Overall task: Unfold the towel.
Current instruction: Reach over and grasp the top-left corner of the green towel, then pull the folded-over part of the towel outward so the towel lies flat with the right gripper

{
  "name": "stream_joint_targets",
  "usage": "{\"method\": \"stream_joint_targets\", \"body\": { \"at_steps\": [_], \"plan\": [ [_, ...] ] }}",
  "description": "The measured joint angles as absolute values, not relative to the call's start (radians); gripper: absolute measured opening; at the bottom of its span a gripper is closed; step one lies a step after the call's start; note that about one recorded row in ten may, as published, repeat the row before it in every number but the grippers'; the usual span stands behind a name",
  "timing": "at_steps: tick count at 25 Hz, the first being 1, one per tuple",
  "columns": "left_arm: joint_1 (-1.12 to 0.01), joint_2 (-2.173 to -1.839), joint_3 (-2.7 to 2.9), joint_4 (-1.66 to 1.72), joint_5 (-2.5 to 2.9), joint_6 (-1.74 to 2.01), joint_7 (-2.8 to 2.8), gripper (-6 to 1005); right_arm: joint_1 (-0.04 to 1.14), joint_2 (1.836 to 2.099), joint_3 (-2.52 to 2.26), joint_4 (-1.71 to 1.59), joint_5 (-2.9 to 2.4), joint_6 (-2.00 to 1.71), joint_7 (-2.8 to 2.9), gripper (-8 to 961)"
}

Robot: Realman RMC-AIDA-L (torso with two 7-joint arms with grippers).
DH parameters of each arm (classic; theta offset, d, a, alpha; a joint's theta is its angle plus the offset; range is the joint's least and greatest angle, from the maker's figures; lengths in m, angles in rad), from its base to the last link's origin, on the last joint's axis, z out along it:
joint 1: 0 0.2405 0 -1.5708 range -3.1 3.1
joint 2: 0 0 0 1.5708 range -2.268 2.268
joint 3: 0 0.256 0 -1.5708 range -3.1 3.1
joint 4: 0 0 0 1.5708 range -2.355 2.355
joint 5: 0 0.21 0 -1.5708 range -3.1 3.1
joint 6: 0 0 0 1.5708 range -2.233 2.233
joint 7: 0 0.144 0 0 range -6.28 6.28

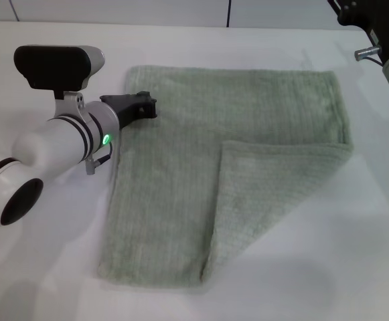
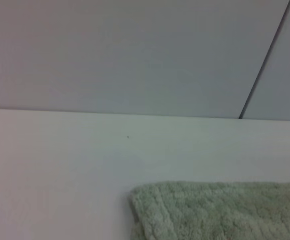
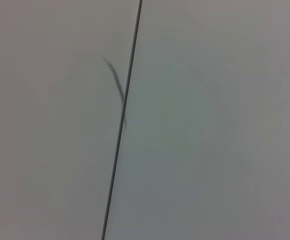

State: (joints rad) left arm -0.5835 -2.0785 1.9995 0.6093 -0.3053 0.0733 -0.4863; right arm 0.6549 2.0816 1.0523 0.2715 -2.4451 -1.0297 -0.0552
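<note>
**Towel partly unfolded, left gripper at its far-left edge**

Head view: The towel (image 1: 201, 167) lies flat on the white table (image 1: 47, 267), centred in the frame. One corner is folded over; the flap (image 1: 274, 194) covers the towel's 4 o'clock quarter, its free edges meeting near the centre. The left gripper (image 1: 144, 105) sits at the towel's 10 o'clock edge, its black fingers low over the hem and drawn together; whether cloth is pinched between them cannot be told. The right arm (image 1: 388, 40) is parked at the frame's 2 o'clock corner, well apart from the towel; its fingers are out of view.

Left wrist view: A towel corner (image 2: 214, 210) rests on the table (image 2: 60, 160), with a pale wall (image 2: 135, 50) behind.

Right wrist view: Only a pale surface (image 3: 209, 125) crossed by a dark seam (image 3: 122, 120) appears.
</note>
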Motion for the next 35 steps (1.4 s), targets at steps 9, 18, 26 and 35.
{"method": "stream_joint_targets", "body": {
  "at_steps": [9,18,26,35],
  "plan": [
    [-0.579,-2.078,2.009,0.609,-0.305,0.085,-0.486,-2,0.655,2.082,1.052,0.273,-2.445,-1.029,-0.055,731],
    [-0.578,-2.078,2.01,0.609,-0.305,0.085,-0.486,-2,0.654,2.082,1.052,0.28,-2.445,-1.028,-0.051,732],
    [-0.567,-2.077,2.01,0.612,-0.305,0.095,-0.486,-2,0.61,2.071,1.054,0.433,-2.462,-0.932,-0.008,732],
    [-0.552,-2.074,2.023,0.637,-0.305,0.089,-0.486,-2,0.501,2.026,1.139,0.792,-2.564,-0.643,-0.012,732]
  ]
}}
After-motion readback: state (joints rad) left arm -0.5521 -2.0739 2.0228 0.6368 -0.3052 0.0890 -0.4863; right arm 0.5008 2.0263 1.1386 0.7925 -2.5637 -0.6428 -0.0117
